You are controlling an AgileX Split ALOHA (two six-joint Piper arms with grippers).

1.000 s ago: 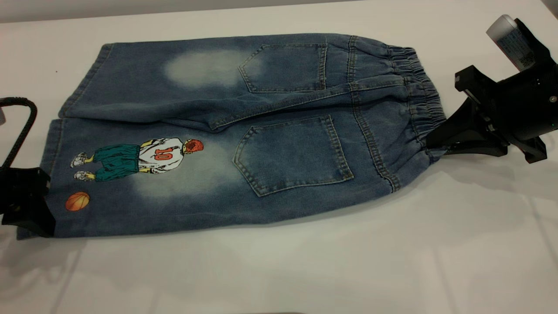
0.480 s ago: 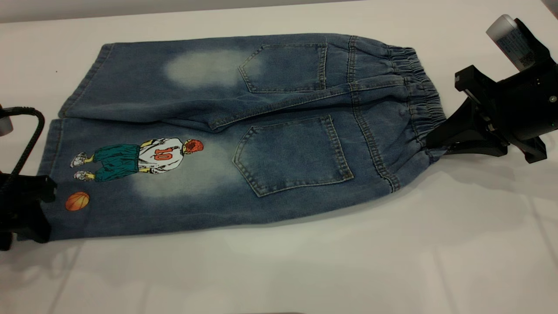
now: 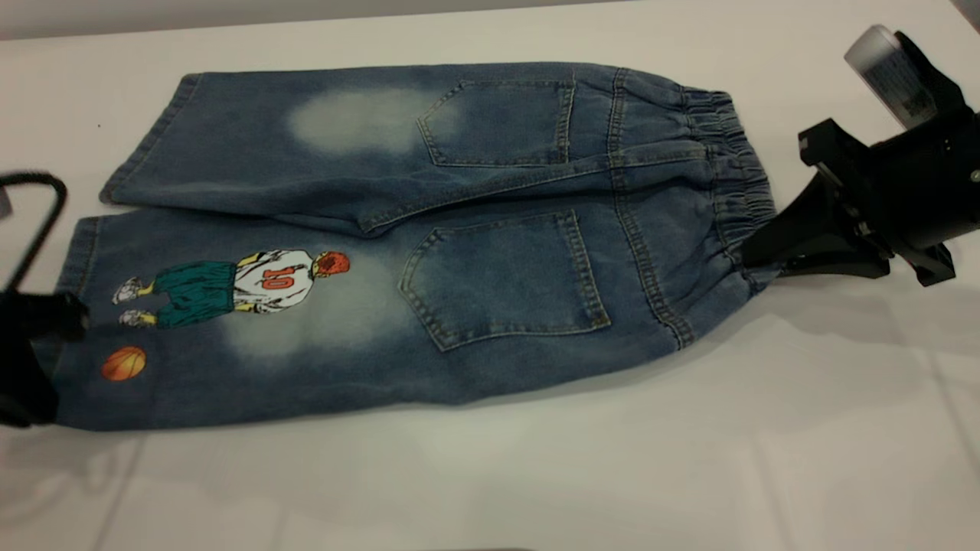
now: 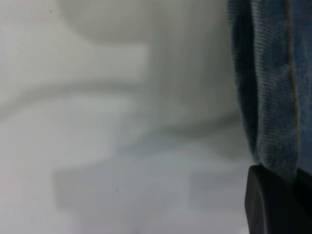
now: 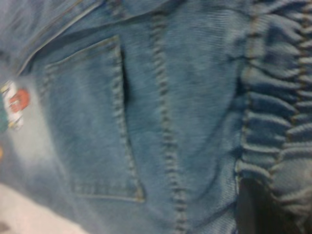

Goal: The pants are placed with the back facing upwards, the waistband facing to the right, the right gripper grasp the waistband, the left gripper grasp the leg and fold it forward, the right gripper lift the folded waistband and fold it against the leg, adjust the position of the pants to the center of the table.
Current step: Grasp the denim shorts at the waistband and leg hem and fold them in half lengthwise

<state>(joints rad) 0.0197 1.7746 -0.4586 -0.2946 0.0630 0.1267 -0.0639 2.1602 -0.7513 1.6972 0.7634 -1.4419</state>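
The blue denim pants [image 3: 459,252] lie back up on the white table [image 3: 536,474], with a basketball-player print on the near leg. Their elastic waistband [image 3: 735,176] points right. My right gripper [image 3: 754,260] is shut on the near end of the waistband; in the right wrist view a dark finger [image 5: 258,209] pinches the gathered waistband [image 5: 278,112] beside a back pocket [image 5: 92,122]. At the far left, my left gripper [image 3: 42,375] is shut on the hem of the near leg [image 3: 84,306]. The left wrist view shows the leg hem [image 4: 273,97] running into a black finger [image 4: 273,209].
A black cable [image 3: 38,222] loops above the left gripper. The far leg [image 3: 253,145] lies flat, slightly overlapping the near one. Bare white tabletop stretches along the front and right of the pants.
The pants have slid a little to the left. The left gripper has closed on the hem, and the right gripper has moved slightly.
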